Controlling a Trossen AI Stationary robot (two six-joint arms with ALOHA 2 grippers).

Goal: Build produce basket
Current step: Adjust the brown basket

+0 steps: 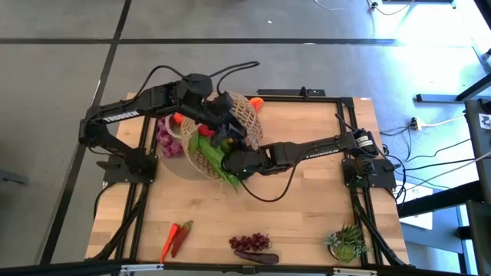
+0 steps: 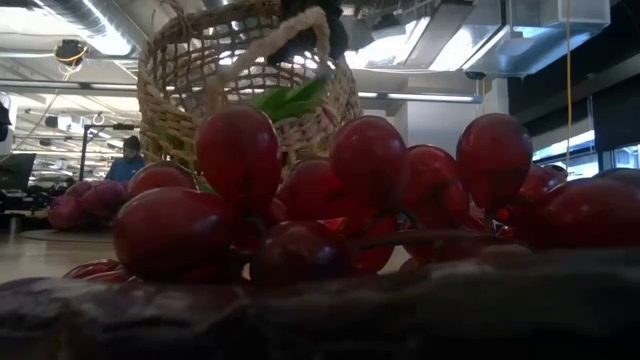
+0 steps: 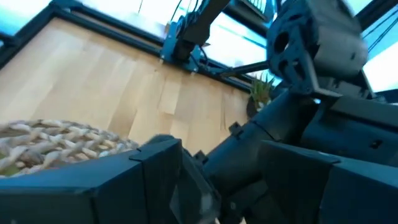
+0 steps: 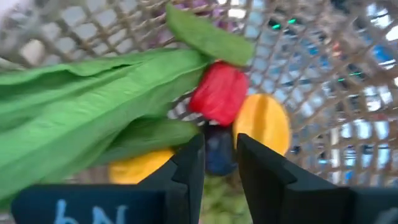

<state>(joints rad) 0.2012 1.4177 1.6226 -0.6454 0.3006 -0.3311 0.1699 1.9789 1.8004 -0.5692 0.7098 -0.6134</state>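
Note:
The wicker basket is tilted at the table's middle, its mouth turned toward the near left. In it are green leafy stalks, a red pepper and a yellow piece. My left gripper is at the basket's far rim, by the loop handle. My right gripper is at the near rim, looking into the basket. On the table lie purple grapes, two chillies and dark red grapes. My left gripper is at the basket's upper far side, near the woven rim. It comes from the table's left, slanting down. The basket stays tilted but not in this gripper's hold. My right gripper comes from the table's right, slanting down, at the basket's near rim. Its fingers stand close together with something dark between them. Which part that is I cannot tell. The grippers cover the spot in the high view.
A spiky potted plant stands at the near right corner. An orange piece lies just beyond the basket. In the low view the red grapes fill the foreground. Bare wood lies to the right and near.

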